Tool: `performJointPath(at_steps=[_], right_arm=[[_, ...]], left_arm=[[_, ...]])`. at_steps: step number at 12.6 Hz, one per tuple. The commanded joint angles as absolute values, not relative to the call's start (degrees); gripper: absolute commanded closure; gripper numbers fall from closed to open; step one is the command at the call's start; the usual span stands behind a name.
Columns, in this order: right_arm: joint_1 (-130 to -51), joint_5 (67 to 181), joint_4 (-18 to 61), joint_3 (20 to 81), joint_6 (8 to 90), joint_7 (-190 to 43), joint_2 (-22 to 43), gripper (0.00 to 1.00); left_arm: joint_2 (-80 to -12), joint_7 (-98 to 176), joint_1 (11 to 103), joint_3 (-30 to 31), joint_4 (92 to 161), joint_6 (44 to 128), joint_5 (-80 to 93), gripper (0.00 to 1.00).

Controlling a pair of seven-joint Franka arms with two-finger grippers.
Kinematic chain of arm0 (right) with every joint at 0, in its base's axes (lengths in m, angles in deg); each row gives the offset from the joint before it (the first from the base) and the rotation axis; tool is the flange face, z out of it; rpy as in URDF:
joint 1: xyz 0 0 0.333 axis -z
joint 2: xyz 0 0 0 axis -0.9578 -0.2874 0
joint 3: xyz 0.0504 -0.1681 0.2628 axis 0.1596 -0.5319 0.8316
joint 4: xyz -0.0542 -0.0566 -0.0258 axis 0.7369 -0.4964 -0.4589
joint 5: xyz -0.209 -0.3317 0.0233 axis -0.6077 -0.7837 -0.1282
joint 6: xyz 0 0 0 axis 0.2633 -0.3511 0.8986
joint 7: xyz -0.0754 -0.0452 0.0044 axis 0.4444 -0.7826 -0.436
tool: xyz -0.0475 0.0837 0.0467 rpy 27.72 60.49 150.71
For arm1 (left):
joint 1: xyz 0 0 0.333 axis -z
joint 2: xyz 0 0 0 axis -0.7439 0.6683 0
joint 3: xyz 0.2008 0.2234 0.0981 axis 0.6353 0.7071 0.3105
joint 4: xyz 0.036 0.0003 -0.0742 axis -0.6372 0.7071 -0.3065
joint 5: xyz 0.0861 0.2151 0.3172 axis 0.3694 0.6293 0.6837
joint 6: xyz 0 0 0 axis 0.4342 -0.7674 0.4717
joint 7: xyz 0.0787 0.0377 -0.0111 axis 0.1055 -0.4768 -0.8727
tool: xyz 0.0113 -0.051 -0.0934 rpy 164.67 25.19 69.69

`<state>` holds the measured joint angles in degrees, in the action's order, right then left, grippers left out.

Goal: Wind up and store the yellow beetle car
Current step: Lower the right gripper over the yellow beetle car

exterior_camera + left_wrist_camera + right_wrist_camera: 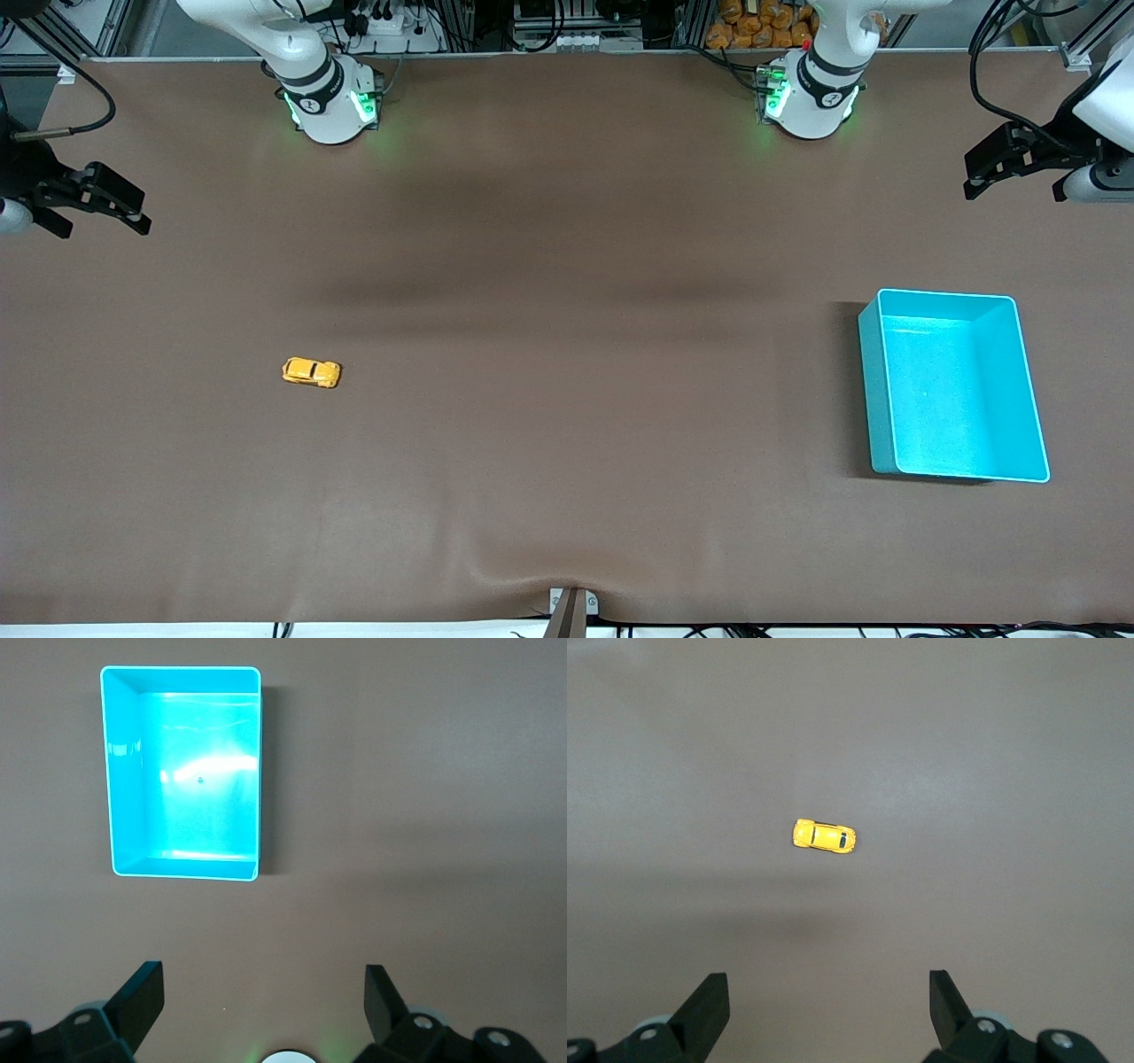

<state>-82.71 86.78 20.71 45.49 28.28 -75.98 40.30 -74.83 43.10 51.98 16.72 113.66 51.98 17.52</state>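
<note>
The yellow beetle car (311, 372) is seen standing on its wheels on the bare tabletop (567, 496), toward the right arm's end and well apart from the turquoise bin (1028, 390) at the left arm's end. It is judged to be light, rigid and smooth-shelled, apt to roll or slip; a hold across its flat sides above the wheels is advised. Farthest up, the right gripper (97, 208) and left gripper (1019, 168) are held wide open and empty above opposite tabletop ends.
</note>
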Motion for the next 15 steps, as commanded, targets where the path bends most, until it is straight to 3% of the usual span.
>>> performJointPath(at_steps=[1,11,15], right_arm=[[-81.21,88.27,18.73,46.41,27.48,-76.51,38.74,0.00],[-82.17,88.00,19.61,46.23,25.73,-72.55,35.84,0.00],[-85.15,88.18,16.53,46.59,20.36,-68.54,35.32,0.00]], left_arm=[[-74.90,43.33,51.84,16.27,112.83,50.80,17.80,0.00],[-74.63,42.54,51.75,16.35,112.92,50.80,17.37,0.00],[-74.55,42.54,51.84,16.26,113.18,50.80,17.37,0.00]])
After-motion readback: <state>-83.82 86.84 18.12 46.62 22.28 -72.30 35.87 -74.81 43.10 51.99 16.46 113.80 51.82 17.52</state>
